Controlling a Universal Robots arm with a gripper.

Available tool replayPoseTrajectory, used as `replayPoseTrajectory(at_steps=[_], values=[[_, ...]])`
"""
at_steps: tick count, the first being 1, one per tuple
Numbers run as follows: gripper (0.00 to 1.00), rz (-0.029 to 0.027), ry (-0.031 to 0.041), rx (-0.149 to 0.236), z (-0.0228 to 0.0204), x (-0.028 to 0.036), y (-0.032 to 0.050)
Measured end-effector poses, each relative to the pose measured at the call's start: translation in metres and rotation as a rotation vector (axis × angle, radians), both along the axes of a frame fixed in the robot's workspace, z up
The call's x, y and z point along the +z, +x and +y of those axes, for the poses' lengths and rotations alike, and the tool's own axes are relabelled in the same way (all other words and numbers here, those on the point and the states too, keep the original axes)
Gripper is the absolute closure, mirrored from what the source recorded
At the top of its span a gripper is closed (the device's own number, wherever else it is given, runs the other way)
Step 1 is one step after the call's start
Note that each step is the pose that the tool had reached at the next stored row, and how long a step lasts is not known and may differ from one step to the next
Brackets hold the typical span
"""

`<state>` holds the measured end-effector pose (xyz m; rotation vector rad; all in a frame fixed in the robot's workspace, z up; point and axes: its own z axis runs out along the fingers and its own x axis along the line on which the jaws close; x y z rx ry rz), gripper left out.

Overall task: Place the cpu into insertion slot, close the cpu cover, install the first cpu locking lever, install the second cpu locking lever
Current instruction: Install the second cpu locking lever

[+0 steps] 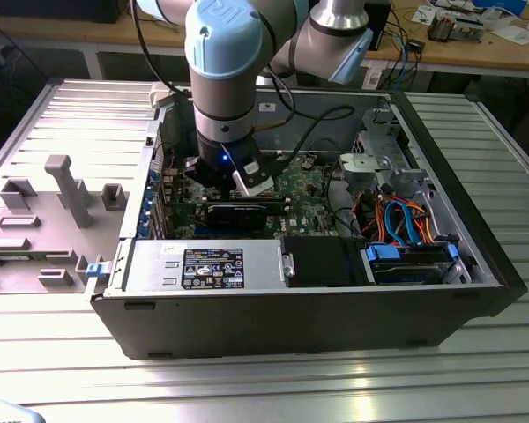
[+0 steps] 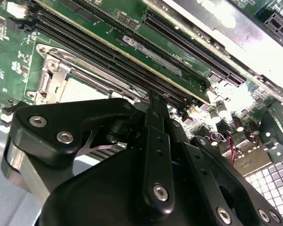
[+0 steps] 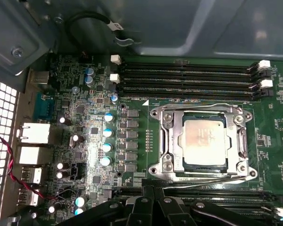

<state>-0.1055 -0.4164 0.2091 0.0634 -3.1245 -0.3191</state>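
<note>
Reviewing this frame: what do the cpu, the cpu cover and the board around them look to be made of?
The cpu: seemingly metal-topped, matte silvery-tan with a soft sheen. The cpu cover: looks like thin stamped steel, bright silvery, catching glare along its edges. The board: green laminate, likely fibreglass, semi-gloss, studded with small components.

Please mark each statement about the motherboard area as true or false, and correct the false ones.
1. The silvery-tan square cpu sits in the square insertion slot. True.
2. The thin silvery metal cpu cover stands raised upright. False: it lies flat around the chip.
3. The black end effector grips the chip. False: it is beside the socket, apart from the chip.
4. Long black memory slots run along the socket. True.
</note>
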Motion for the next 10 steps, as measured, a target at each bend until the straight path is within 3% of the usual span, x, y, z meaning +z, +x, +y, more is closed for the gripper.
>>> replayPoseTrajectory(at_steps=[10], values=[[0.89,-0.0001,0.0,0.012,0.0069,-0.0052,-0.0011]])
